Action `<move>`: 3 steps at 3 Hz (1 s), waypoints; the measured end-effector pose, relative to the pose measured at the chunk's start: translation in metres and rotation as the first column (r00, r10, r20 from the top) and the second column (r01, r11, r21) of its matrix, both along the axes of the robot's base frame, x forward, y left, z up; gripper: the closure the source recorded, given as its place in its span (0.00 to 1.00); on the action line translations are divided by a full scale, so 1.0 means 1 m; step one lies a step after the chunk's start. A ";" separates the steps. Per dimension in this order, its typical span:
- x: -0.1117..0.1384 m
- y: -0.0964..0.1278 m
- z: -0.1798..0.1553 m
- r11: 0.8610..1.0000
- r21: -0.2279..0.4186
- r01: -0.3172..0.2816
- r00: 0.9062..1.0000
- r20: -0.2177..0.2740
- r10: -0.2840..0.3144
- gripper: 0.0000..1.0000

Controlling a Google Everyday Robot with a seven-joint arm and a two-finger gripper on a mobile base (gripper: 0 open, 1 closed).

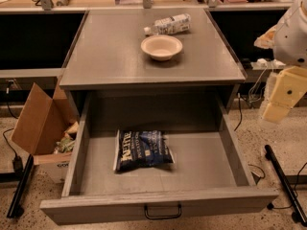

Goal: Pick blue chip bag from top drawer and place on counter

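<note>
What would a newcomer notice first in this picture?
The blue chip bag lies flat in the open top drawer, left of centre. On the counter above sit a bowl and, behind it, a bottle on its side. The end effector hangs at the right edge, apart from the bag.

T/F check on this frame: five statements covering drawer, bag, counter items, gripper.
1. The top drawer is pulled open. True.
2. The blue chip bag lies on the counter. False: it lies inside the drawer.
3. The plastic bottle stands upright. False: it lies on its side, behind the bowl.
4. The gripper is to the right of the cabinet, apart from the bag. True.
5. A cardboard box stands left of the drawer. True.
</note>
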State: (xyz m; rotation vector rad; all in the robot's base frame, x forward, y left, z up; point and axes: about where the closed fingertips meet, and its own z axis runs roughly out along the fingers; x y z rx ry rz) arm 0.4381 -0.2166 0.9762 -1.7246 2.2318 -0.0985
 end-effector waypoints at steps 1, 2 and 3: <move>0.000 0.000 0.000 1.000 0.000 0.000 1.000 0.000 0.000 0.00; 0.010 0.018 -0.027 0.997 0.018 -0.075 0.997 -0.008 0.075 0.00; 0.024 0.055 -0.082 0.976 0.060 -0.207 0.977 -0.037 0.209 0.00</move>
